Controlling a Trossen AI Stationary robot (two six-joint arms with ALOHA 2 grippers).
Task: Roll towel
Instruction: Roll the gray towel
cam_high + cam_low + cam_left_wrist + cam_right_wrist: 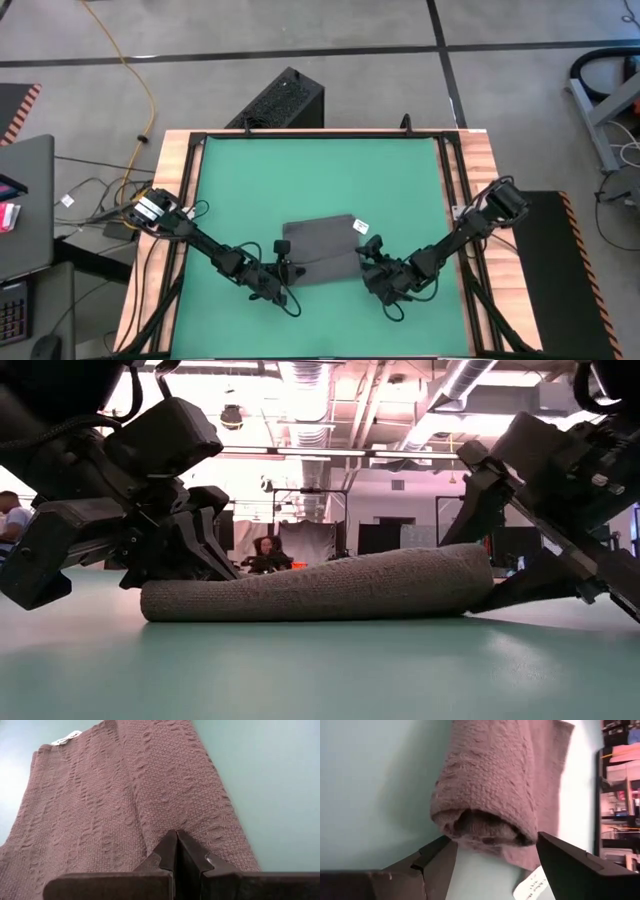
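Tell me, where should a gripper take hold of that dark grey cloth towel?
Probably at the rolled near edge of the dark grey cloth towel, from its two ends: the roll is a raised ridge, while the rest lies flat. The open right gripper already faces one end; the shut left gripper is over the other.

Two black jointed arms with angular dark end effector fingers (570, 865).

A robotics lab or workshop is indicated: a green-topped table (320, 170) stands on a taped concrete floor (330, 75), cables (140, 90) are trailed at ten o'clock, and exposed ceiling ducts (305, 405) are seen beyond.
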